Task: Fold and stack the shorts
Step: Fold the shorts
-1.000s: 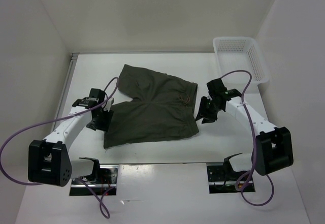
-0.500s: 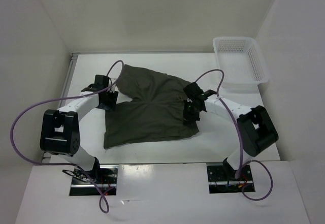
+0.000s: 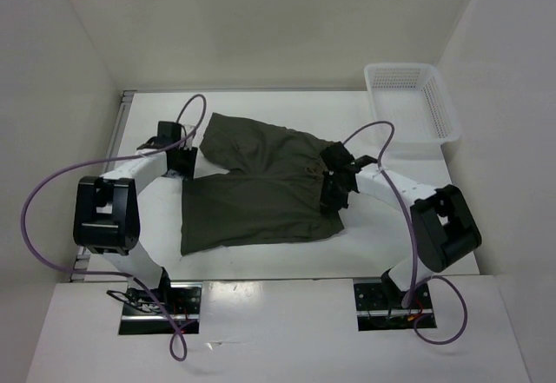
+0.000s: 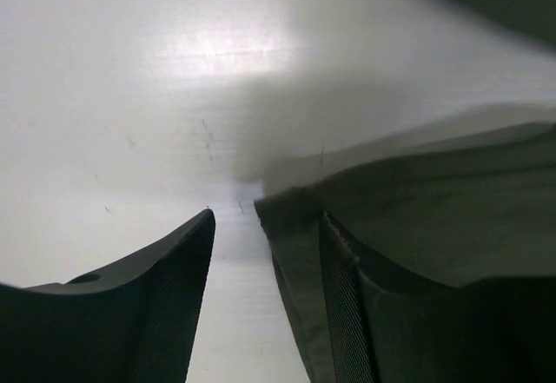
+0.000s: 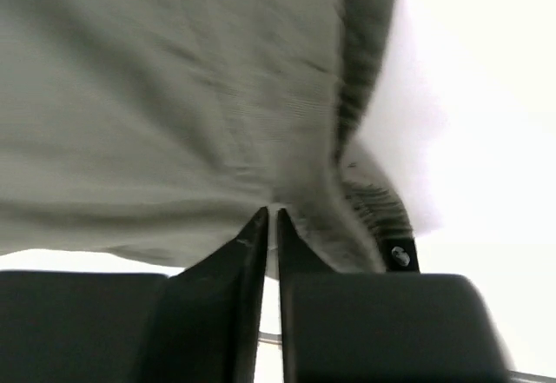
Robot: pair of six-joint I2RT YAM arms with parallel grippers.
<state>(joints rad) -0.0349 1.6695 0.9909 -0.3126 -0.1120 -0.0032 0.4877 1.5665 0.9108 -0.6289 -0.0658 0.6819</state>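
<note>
The dark olive shorts (image 3: 261, 188) lie spread flat on the white table (image 3: 382, 235), waistband to the right, legs to the left. My left gripper (image 3: 184, 159) is low at the near leg's back hem corner. In the left wrist view it (image 4: 265, 227) is open, and the hem corner of the shorts (image 4: 452, 192) lies between the fingers against the right finger (image 4: 347, 313). My right gripper (image 3: 333, 194) sits at the waistband edge. In the right wrist view its jaws (image 5: 271, 216) are closed to a thin slit, pinching the shorts (image 5: 174, 96) beside the ribbed waistband (image 5: 373, 196).
A white mesh basket (image 3: 408, 101) stands at the back right corner of the table. White walls enclose the table on the left, back and right. Purple cables loop over both arms.
My left gripper has moved a little farther back along the left hem. My right gripper has shifted slightly right and nearer, and the waistband edge has moved with it.
</note>
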